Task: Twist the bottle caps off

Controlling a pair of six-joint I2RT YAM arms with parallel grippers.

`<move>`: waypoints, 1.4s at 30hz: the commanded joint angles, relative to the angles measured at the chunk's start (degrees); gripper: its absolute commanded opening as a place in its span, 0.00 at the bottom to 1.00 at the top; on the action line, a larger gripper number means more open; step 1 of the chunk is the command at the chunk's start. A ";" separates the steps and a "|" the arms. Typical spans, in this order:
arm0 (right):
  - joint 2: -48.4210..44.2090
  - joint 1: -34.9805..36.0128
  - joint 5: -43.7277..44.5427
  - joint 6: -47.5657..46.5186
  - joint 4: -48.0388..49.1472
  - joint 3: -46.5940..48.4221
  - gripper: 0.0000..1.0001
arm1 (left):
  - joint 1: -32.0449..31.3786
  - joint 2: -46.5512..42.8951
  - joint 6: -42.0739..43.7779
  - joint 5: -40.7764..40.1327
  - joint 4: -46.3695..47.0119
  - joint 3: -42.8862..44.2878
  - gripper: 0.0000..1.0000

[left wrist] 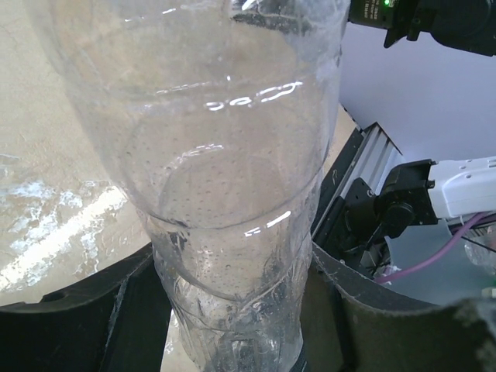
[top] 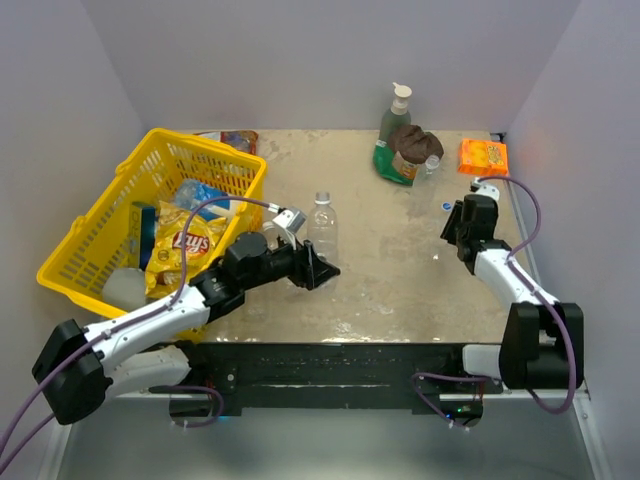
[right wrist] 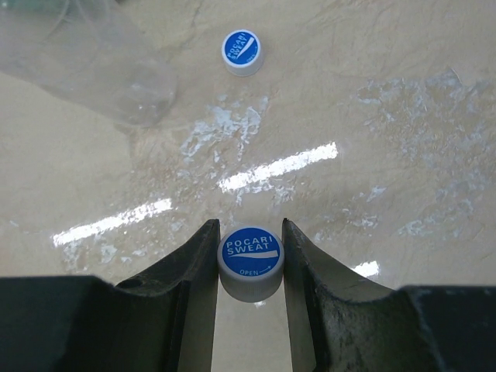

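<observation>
scuffed table (right wrist: 403,101) lay below your right end effector (right wrist: 248,232), pinching a light, slick cap (right wrist: 249,263); your left end effector (left wrist: 232,310) clamped the likely crushable bottle (left wrist: 217,155) low.

**Robot lab test booth, definitely not someone's kitchen**

Plain grey walls (top: 330,60) box in a scuffed beige table (top: 400,290) on the left, far and right sides. Two white-and-black arms, the left arm (top: 150,325) and the right arm (top: 500,270), are bolted to a black rail (top: 330,365) along the near edge, with purple cables (top: 537,222) looping off them. The stuff on the table is a mixed bag of grocery bits: a yellow basket (top: 90,215) on the left with a chip bag (top: 185,250) in it, a soap bottle (top: 393,120) and an orange pack (top: 483,157) at the far right, a clear bottle (top: 322,228) mid-table, and a blue cap (right wrist: 249,260). The left wrist view also catches aluminium framing (left wrist: 372,167) past the table edge.
</observation>
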 commanded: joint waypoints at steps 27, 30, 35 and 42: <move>19.44 -0.98 8.72 1.99 12.91 2.79 0.21 | 9.71 12.57 3.42 9.95 7.02 9.05 0.37; 20.50 -0.98 8.90 2.08 11.95 3.58 0.24 | 9.98 13.27 3.42 10.56 7.28 9.58 0.37; 20.68 -1.07 8.90 2.08 11.94 3.67 0.35 | 10.15 13.45 3.42 10.74 7.37 9.76 0.36; 19.80 -0.98 8.29 1.46 13.00 2.88 0.53 | 10.24 13.19 3.51 11.18 7.10 9.67 0.37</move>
